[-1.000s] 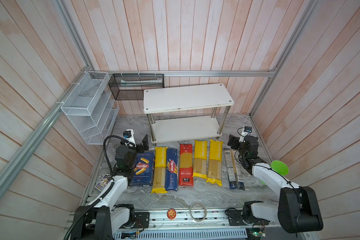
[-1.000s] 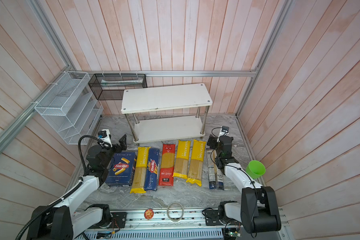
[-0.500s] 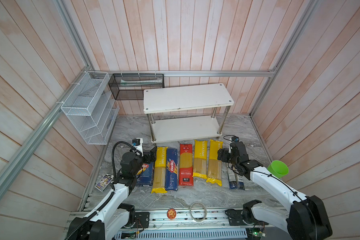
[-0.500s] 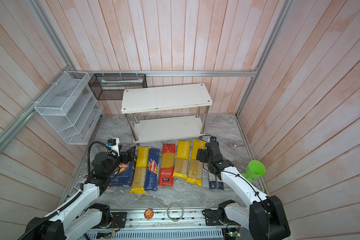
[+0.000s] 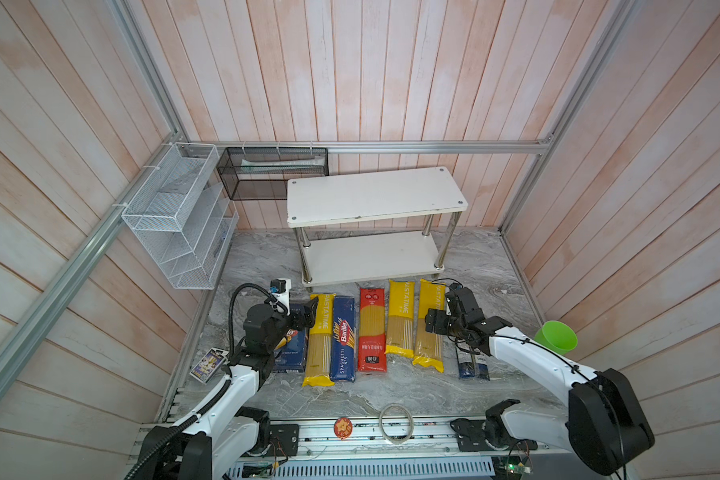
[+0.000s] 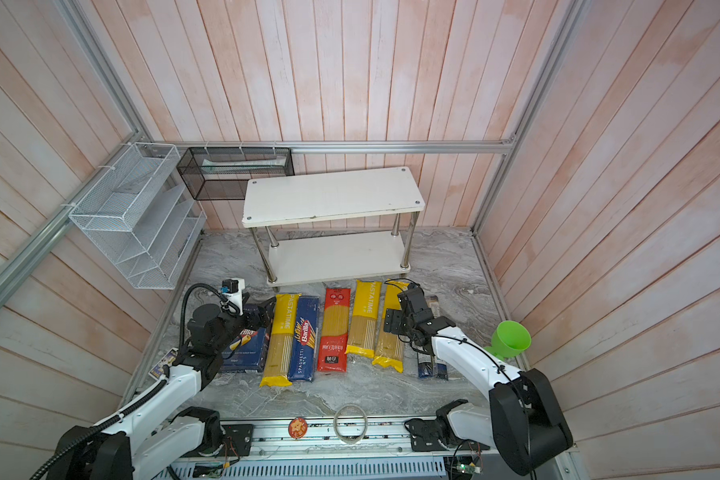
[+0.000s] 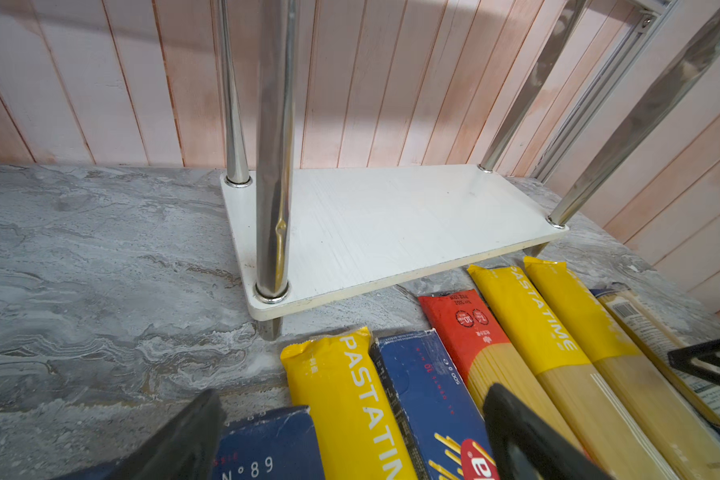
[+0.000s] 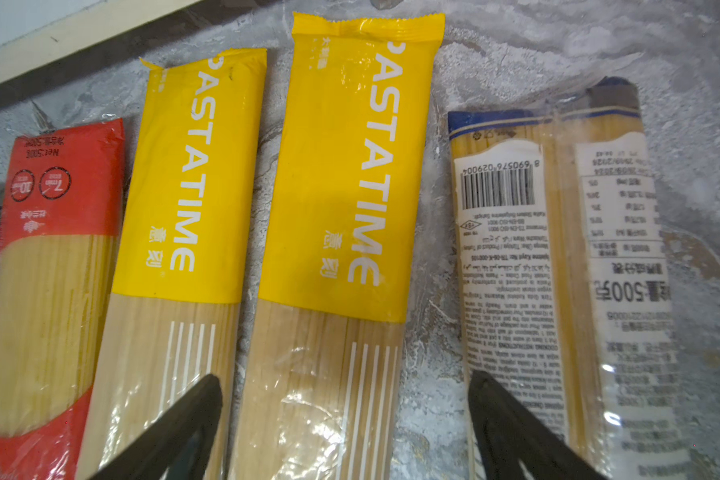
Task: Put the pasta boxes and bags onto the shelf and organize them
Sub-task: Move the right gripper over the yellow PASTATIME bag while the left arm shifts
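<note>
Marble tabletop [image 5: 395,390] between pink plank walls [image 5: 350,83]: every pasta pack lies flat in one row, just ahead of my grippers and short of the shelf [image 5: 375,195]
I see my left gripper [image 7: 352,395] spread wide and holding nothing, with the leftmost yellow bag [image 7: 341,374] between its fingers, the rigatoni box [image 7: 267,449] under one and the spaghetti box [image 7: 425,395] by the other; my right gripper [image 8: 344,376] is also wide apart and empty, straddling the outermost yellow bag [image 8: 341,187], its tips over the middle yellow bag [image 8: 192,187] and the clear bag [image 8: 558,249], with the red bag [image 8: 55,270] further inward
</note>
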`<move>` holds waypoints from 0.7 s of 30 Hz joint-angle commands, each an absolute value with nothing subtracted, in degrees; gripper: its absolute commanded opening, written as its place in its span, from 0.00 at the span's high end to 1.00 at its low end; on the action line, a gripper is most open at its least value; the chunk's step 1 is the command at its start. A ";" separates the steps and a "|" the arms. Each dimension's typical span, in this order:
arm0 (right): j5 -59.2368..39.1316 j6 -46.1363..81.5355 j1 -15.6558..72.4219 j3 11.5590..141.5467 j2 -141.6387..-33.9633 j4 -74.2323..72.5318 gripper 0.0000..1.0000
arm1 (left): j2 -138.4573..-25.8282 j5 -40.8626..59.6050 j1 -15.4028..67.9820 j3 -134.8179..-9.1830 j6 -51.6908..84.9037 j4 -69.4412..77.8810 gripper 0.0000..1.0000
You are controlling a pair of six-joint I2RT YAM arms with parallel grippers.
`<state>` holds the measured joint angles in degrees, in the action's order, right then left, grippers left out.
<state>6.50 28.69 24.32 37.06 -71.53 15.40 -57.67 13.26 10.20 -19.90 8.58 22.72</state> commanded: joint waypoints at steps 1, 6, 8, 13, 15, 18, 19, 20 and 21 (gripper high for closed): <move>6.56 30.21 25.02 38.02 -73.55 15.61 0.07 | -57.92 14.32 10.44 -19.86 7.60 23.47 0.00; 7.47 30.63 25.92 39.12 -77.22 15.49 0.05 | -57.35 13.82 10.43 -19.53 7.77 23.47 0.00; 7.53 30.91 26.09 39.41 -78.48 15.38 0.05 | -56.89 13.49 10.46 -19.30 7.91 23.45 0.00; 8.08 31.33 26.71 39.81 -81.01 14.68 0.04 | -56.60 13.91 10.50 -19.25 7.73 23.08 0.00; 8.26 31.42 26.78 40.24 -82.12 14.52 0.03 | -56.50 14.02 10.50 -19.30 7.73 22.95 0.00; 8.43 31.81 26.81 40.67 -83.36 14.04 0.03 | -56.51 14.04 10.55 -19.30 7.73 22.85 0.00; 8.24 31.82 26.81 40.90 -83.63 13.86 0.03 | -56.47 14.10 10.50 -19.25 7.73 22.85 0.00; 8.17 31.90 26.81 40.95 -83.91 13.50 0.03 | -56.51 14.14 10.52 -19.25 7.73 22.83 0.00; 8.01 31.97 26.81 40.96 -84.18 12.90 0.03 | -56.58 14.13 10.55 -19.25 7.73 22.85 0.00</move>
